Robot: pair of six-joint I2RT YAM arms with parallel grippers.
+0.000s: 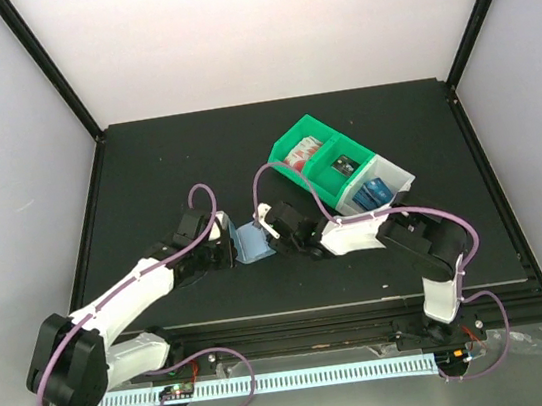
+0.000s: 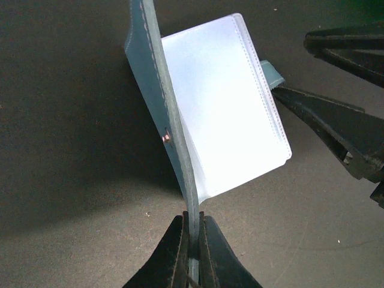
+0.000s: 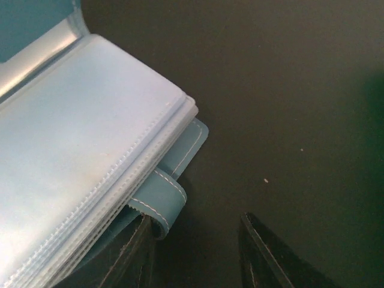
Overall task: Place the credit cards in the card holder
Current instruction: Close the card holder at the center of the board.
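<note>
Clamping one card holder (image 2: 228,108): left pincer (image 2: 193,221)

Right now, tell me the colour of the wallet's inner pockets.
The pockets are pale, glossy blue; the left wrist view shows them best.

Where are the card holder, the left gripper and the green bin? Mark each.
card holder (image 2: 155,84), left wrist view, teal cover.
left gripper (image 2: 191,217), left wrist view, between fingertips.
green bin (image 1: 290,134), top external view, rim.
</note>
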